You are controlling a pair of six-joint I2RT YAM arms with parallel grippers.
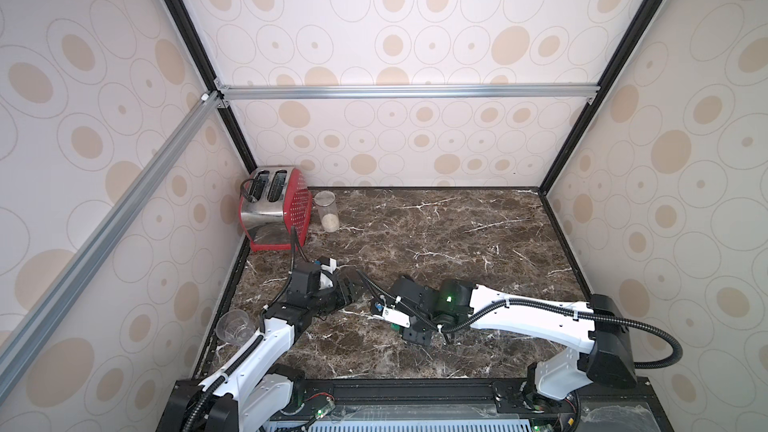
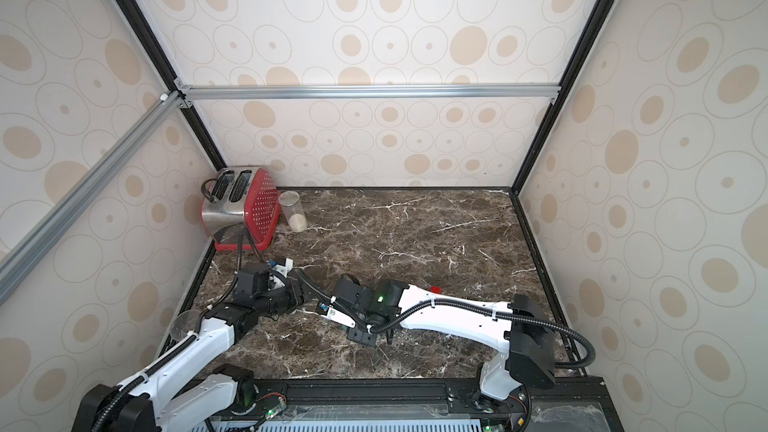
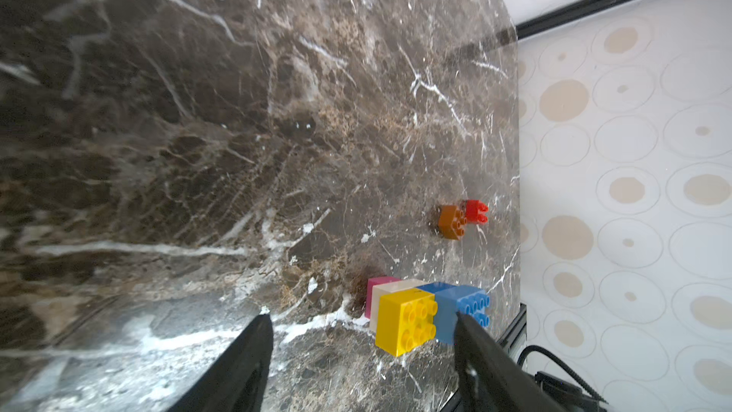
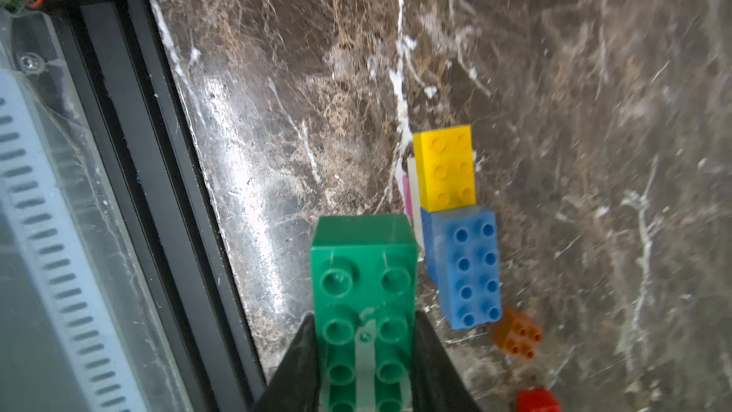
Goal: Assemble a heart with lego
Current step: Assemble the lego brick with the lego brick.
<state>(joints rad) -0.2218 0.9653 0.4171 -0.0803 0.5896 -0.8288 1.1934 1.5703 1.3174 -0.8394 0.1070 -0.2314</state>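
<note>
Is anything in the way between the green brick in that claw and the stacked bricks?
Nothing visible. The right gripper holds the green brick well above the table, apart from the blue brick of the partial heart, nothing showing between them. The loose orange brick and red brick lie off to one side.

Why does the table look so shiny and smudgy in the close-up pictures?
Left wrist view: the table blurs away from the sharp yellow brick, with white glare near the camera. Right wrist view: a bright glare stripe beside the black rail; the green brick is crisp.
</note>
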